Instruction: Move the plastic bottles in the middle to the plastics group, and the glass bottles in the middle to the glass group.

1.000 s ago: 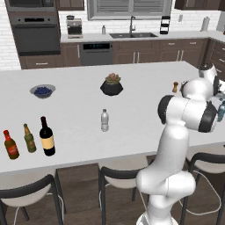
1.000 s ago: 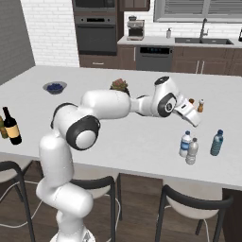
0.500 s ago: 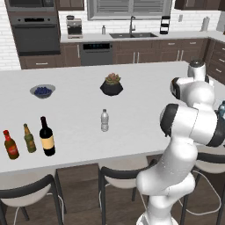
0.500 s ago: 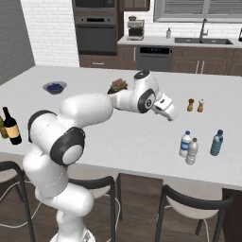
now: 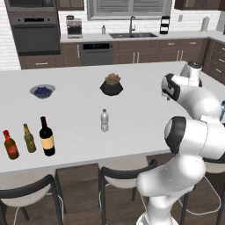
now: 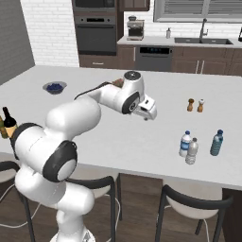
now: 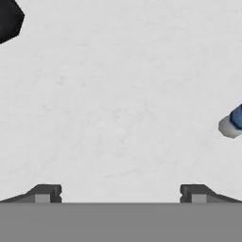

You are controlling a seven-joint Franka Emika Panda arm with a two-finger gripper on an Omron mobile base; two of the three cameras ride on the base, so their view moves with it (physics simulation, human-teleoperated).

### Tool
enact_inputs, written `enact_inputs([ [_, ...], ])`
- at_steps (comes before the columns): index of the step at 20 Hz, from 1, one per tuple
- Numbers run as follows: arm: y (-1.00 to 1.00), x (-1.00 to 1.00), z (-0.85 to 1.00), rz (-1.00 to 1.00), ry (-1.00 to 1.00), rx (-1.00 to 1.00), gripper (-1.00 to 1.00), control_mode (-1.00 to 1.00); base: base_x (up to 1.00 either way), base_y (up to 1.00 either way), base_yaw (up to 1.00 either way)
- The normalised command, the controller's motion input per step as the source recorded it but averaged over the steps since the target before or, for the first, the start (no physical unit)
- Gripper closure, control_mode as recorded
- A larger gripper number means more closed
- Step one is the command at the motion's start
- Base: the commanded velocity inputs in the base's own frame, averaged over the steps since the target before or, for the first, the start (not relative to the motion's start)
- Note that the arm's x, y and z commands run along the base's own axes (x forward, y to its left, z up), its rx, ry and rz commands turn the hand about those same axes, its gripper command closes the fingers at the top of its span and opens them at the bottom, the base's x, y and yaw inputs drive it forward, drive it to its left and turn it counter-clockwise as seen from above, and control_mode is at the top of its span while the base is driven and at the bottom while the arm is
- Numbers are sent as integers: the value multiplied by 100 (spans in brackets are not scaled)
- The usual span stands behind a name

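A small clear plastic bottle (image 5: 104, 120) with a grey cap stands alone mid-counter. At the left, the tall black wine bottle (image 5: 46, 137) stands right beside the slim olive-green bottle (image 5: 29, 138) and the red-labelled brown bottle (image 5: 10, 145). At the right, a blue-labelled bottle (image 6: 185, 143), a greyish bottle (image 6: 192, 151) and a teal bottle (image 6: 217, 142) stand together. My gripper (image 6: 149, 111) hovers open over bare counter, right of the plant pot. In the hand view, nothing lies between the gripper's (image 7: 120, 194) fingertips (image 7: 45, 193). A blue-and-white bottle (image 7: 231, 123) shows at that view's right edge.
A dark plant pot (image 5: 111, 85) sits mid-counter behind the lone bottle, and its edge (image 7: 9, 19) shows in the hand view. A bowl of blueberries (image 5: 42, 91) is at the far left. Salt and pepper shakers (image 6: 195, 105) stand behind the right-hand bottles. Stools line the near edge.
The arm has swung left, carrying the open gripper from near the shakers to beside the plant pot. No bottle has moved.
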Motion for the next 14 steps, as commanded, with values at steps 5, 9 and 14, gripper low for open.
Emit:
enact_inputs([
  [5, 100, -7, 1, 25, 5, -1, -100, -100, 0, 0, 0],
  [9, 100, -18, 1, 17, 0, -5, -100, -100, 0, 0, 0],
  [14, 100, -16, 0, 14, 0, -9, -100, -100, 0, 0, 0],
])
